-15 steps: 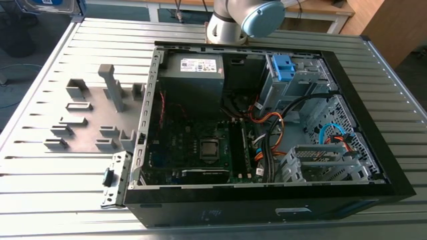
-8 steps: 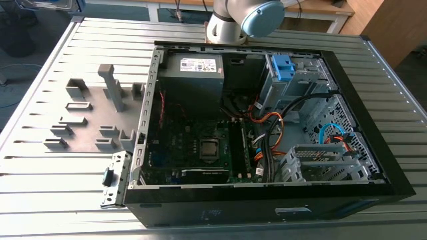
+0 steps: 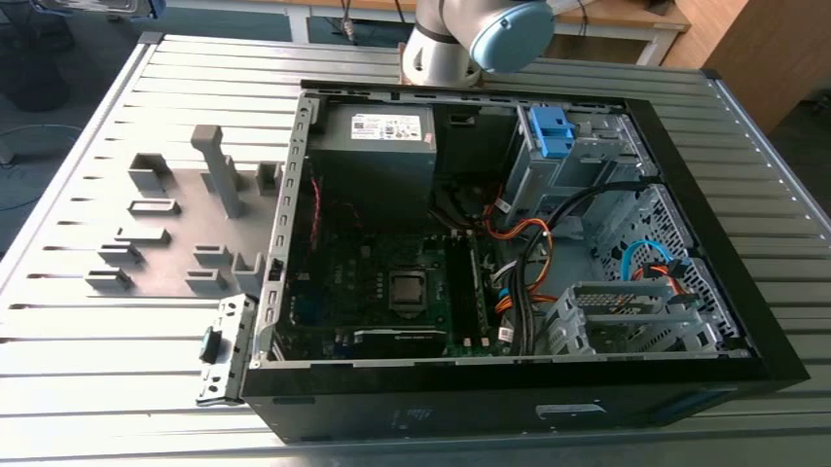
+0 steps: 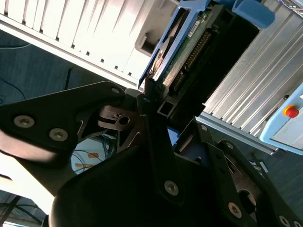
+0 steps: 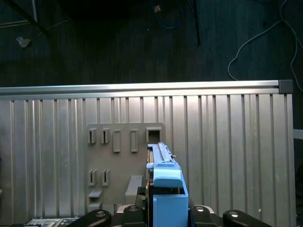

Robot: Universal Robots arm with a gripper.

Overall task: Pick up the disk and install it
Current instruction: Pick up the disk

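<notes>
Gripping the disk point(image 5: 164, 187) by its blue frame, the claw point(image 4: 163, 106) was closed on it from both sides, disk clear of any support. Long axis ran straight out from the claw, away from the wrist. In the first wrist view the disk's far end overlapped the grey fixture plate point(image 5: 118, 165) on the ribbed surface point(image 5: 236, 142); height above the plate couldn't be judged. In the exterior view the open computer case point(image 3: 520, 399) with its drive cage point(image 3: 585, 156) sat just beside that plate. Contact points were hidden behind the claw's links, the disk's near end was cut off, and its broad faces were seen edge-on.
</notes>
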